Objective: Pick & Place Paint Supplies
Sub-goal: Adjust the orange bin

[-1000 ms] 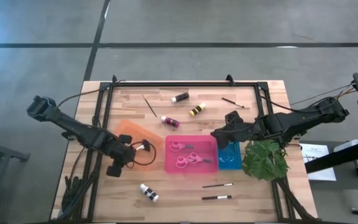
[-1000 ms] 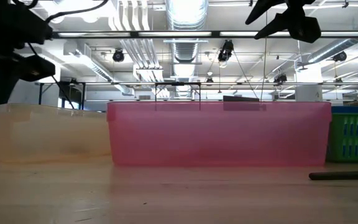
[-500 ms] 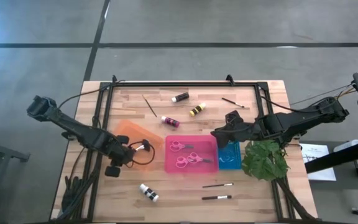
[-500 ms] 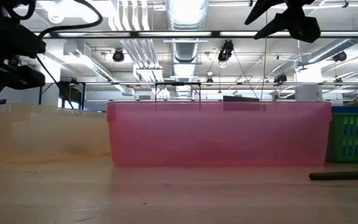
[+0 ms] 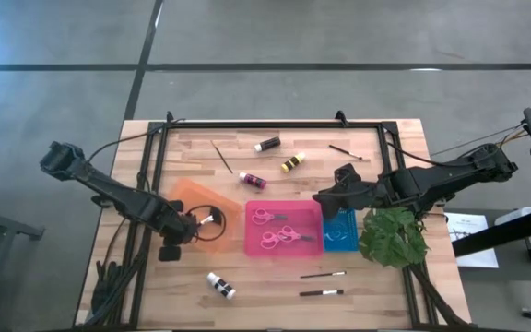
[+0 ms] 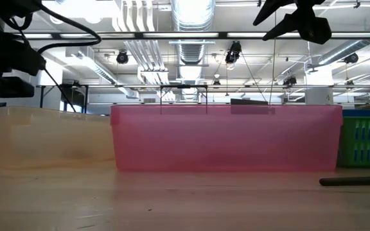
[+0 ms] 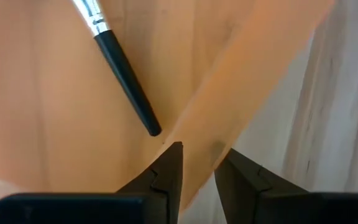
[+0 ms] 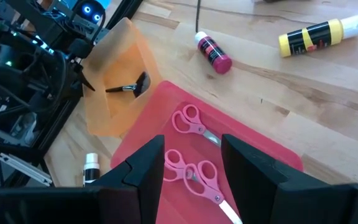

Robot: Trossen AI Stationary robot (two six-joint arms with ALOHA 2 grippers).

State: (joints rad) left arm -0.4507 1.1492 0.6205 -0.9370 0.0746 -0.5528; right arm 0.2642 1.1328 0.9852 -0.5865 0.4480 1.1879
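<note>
L gripper over the orange tray, at its near-left edge; fingers parted by a narrow gap, the tray's wall between them. L wrist view: a dark-handled brush w/ silver ferrule lies on the tray floor just ahead of the fingertips, not touching them. Same brush visible in R wrist view, inside the orange tray.

R gripper hangs above the far-right corner of the pink tray, beside the blue tray. Fingers spread apart, empty.

Pink tray holds three pink-handled scissors and, side by side, all flat.

Still out on the table:
- black bottle, far side, on its side
- yellow bottle, just right of the black one
- pink bottle, between those and the pink tray
- white bottle, near edge, below the orange tray
- thin brush, far left, diagonal
- thin brush, far right
- two brushes near edge, and, roughly parallel, below the pink tray

Green plant right of the blue tray, under R arm.

Low view: pink tray wall fills the middle; orange tray left, blue tray at right edge; arms dark shapes up top.
</note>
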